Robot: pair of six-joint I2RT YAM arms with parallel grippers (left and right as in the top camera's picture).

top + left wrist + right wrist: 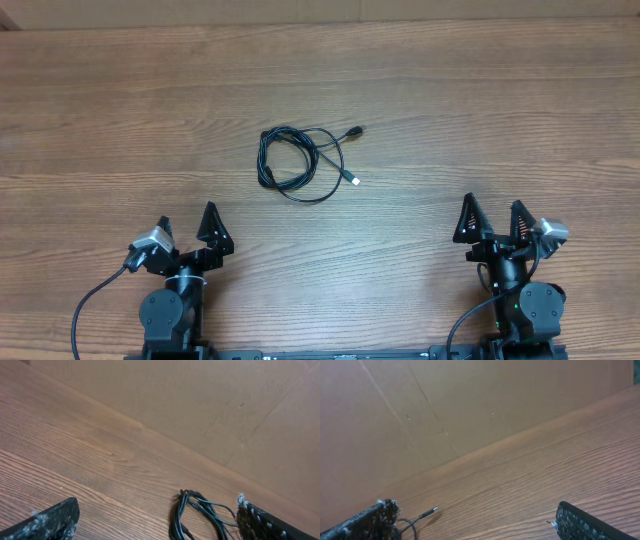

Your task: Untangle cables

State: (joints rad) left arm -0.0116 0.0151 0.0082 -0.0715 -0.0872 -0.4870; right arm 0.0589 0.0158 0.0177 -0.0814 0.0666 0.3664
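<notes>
Cables (pixel 266 160) lie in one looped tangle at mid-table (pixel 120 100), untouched. Nothing is freed yet, so the whole job remains. Left gripper (pixel 186 218) and right gripper (pixel 492 205) wait at the table's near edge, both spread wide, holding nothing.

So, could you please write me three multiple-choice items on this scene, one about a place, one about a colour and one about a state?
1. Where does the cable lie on the table? A. near the middle B. at the right edge C. under an arm
2. What colour is the cable? A. white B. black C. red
3. How do the left tool and right tool stand? A. both open, empty B. both shut on the cable C. one open, one shut
Answers: 1 A, overhead shows the cable mid-table; 2 B, it looks black in every view; 3 A, each stands spread with nothing in it.
</notes>
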